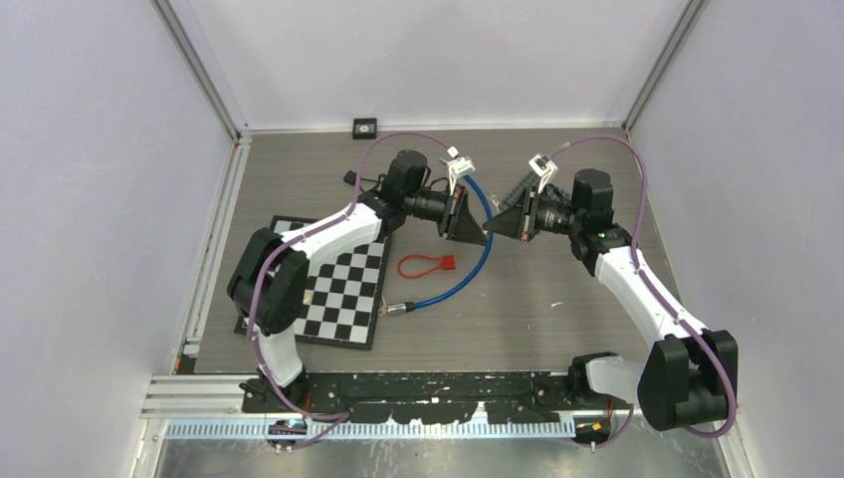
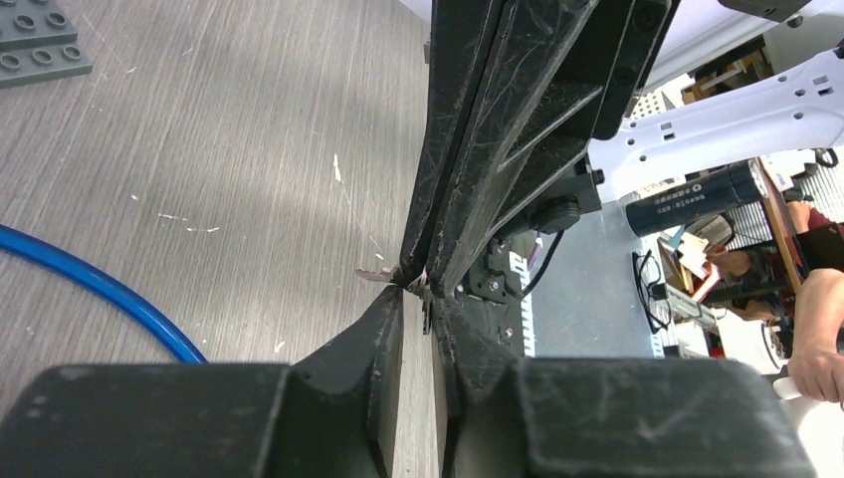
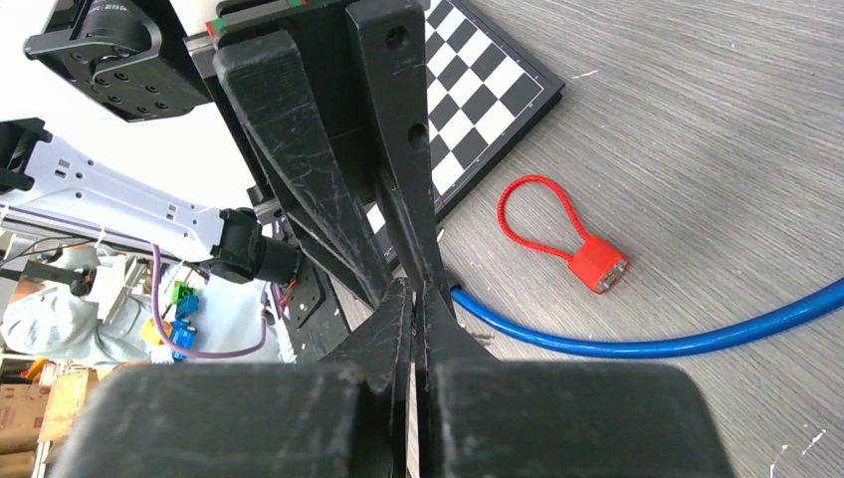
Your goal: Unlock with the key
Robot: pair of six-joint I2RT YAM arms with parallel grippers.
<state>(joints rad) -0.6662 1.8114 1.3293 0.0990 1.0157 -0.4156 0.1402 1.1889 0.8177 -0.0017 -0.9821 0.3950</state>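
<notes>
My two grippers meet tip to tip in the air over the table's middle. The right gripper (image 1: 498, 226) (image 3: 418, 294) is shut, pinching the small silver key (image 2: 378, 274), whose blade sticks out sideways from its tips. The left gripper (image 1: 484, 232) (image 2: 418, 299) faces it with its jaws a narrow slit apart and the key at their tips. Whether they press on it does not show. The lock, a red padlock (image 1: 446, 263) (image 3: 597, 264) with a red cable loop, lies on the table below and to the left of the grippers.
A blue cable (image 1: 468, 274) (image 3: 647, 344) (image 2: 100, 289) curves across the table under the grippers, its metal end (image 1: 398, 309) by a checkerboard (image 1: 338, 289) under the left arm. A small black object (image 1: 365, 126) sits at the back wall. A grey stud plate (image 2: 40, 45) lies apart.
</notes>
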